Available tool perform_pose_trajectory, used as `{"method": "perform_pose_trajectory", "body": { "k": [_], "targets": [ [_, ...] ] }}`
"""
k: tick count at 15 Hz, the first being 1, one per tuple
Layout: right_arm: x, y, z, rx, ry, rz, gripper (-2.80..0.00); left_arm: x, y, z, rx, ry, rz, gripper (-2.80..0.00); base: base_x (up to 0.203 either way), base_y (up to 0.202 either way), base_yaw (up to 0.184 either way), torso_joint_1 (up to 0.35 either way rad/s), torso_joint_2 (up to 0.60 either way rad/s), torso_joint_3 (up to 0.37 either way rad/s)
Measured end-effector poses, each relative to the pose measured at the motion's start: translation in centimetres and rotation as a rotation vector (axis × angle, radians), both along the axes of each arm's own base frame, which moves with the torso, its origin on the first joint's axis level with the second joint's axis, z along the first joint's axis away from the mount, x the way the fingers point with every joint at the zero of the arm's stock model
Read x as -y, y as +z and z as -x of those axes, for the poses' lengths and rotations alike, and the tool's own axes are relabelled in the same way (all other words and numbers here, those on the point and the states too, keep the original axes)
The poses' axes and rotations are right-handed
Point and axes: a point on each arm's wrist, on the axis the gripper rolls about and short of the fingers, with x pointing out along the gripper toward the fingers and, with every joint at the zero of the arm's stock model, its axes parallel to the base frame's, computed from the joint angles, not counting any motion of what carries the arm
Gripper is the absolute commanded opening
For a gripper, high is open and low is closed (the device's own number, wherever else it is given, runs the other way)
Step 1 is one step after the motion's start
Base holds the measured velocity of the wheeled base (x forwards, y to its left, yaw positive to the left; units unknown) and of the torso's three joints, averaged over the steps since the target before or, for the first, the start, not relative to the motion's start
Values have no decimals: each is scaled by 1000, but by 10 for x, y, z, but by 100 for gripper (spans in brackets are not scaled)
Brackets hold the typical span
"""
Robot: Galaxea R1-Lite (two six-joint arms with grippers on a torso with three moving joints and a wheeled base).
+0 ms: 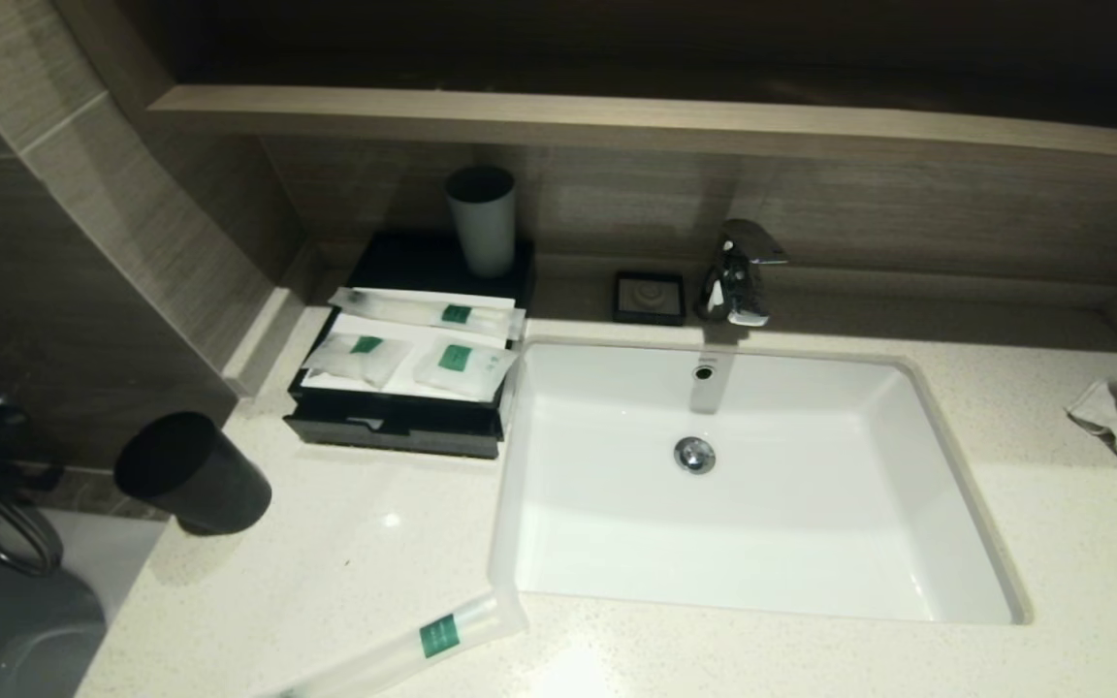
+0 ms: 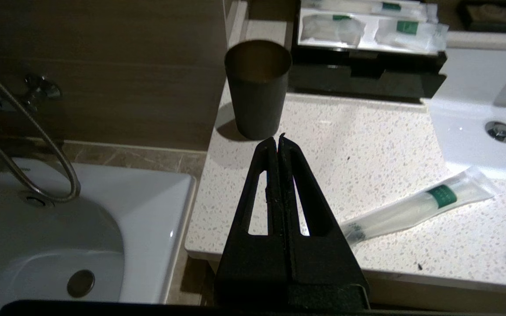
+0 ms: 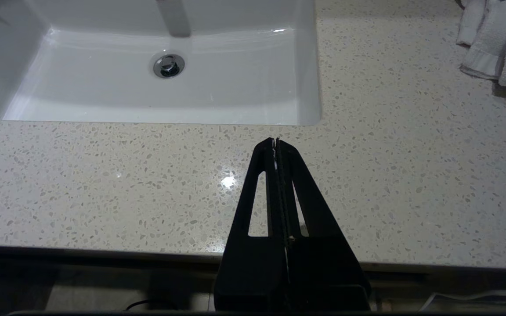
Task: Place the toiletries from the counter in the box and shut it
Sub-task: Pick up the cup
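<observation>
One long packet (image 1: 413,648) lies at the bottom centre of the head view, on the counter (image 1: 326,543) just below the sink's (image 1: 752,485) lower-left corner. The other three sit on the box (image 1: 394,427), upper left. Left gripper (image 2: 278,139) and right gripper (image 3: 276,141) are both pinched closed, empty. Risk imo: that slick packet could skid off the near edge, and the black tumbler (image 1: 192,472) looks easy to knock.
</observation>
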Motion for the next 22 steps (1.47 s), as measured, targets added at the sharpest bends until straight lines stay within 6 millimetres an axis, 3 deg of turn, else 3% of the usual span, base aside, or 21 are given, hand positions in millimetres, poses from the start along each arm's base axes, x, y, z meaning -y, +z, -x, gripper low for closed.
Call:
{"method": "perform_pose_trajectory", "body": {
  "k": [6,9,14,22],
  "targets": [
    [0,0,0,0,0,0,-280,1,51,38,91,-20,-25,-280,0,0,0,0,0,0],
    [0,0,0,0,0,0,-280,1,79,40,119,-13,-27,-280,0,0,0,0,0,0],
    [0,0,0,0,0,0,-280,-3,121,9,83,51,-13,-280,0,0,0,0,0,0],
    [0,0,0,0,0,0,-280,-1,122,-56,-183,42,-26,-280,0,0,0,0,0,0]
  ]
}}
